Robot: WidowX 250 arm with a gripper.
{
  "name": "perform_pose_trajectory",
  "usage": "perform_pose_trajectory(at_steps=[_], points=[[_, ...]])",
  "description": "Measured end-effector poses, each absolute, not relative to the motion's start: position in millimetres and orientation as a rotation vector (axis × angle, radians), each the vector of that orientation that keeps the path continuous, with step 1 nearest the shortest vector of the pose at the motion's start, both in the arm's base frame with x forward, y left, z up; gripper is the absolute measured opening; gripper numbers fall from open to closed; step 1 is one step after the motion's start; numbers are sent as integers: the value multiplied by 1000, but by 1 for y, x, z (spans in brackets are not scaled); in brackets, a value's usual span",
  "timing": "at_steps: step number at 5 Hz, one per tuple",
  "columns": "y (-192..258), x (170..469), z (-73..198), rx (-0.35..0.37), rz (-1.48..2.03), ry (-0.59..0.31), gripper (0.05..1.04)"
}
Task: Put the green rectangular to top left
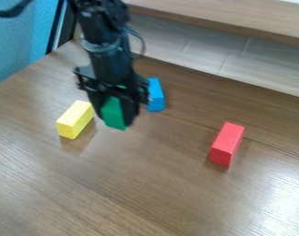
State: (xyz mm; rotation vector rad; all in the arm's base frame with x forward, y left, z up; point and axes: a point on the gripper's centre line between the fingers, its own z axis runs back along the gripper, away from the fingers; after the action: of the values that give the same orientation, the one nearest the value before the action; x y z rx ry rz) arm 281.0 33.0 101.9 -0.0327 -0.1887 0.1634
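My black gripper (116, 117) hangs in the upper left-middle of the camera view, between a yellow block and a blue block. It is shut on the green rectangular block (114, 113), which stands roughly upright between the two fingers, its lower end showing. The block seems to be held above the wooden table; how high I cannot tell. Its upper part is hidden behind the gripper.
The yellow block (75, 119) lies just left of the gripper, and the blue block (156, 95) is close behind on its right. A red block (226, 144) lies further right on the table (133, 184). A raised wooden ledge (238, 18) runs along the back.
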Motion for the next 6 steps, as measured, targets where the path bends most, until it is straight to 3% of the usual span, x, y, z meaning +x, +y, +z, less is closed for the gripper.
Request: perform_pose_trajectory(at_steps=[3, 6], points=[[113, 280, 95, -36, 319, -172, 592], [125, 275, 72, -21, 339, -111, 592]])
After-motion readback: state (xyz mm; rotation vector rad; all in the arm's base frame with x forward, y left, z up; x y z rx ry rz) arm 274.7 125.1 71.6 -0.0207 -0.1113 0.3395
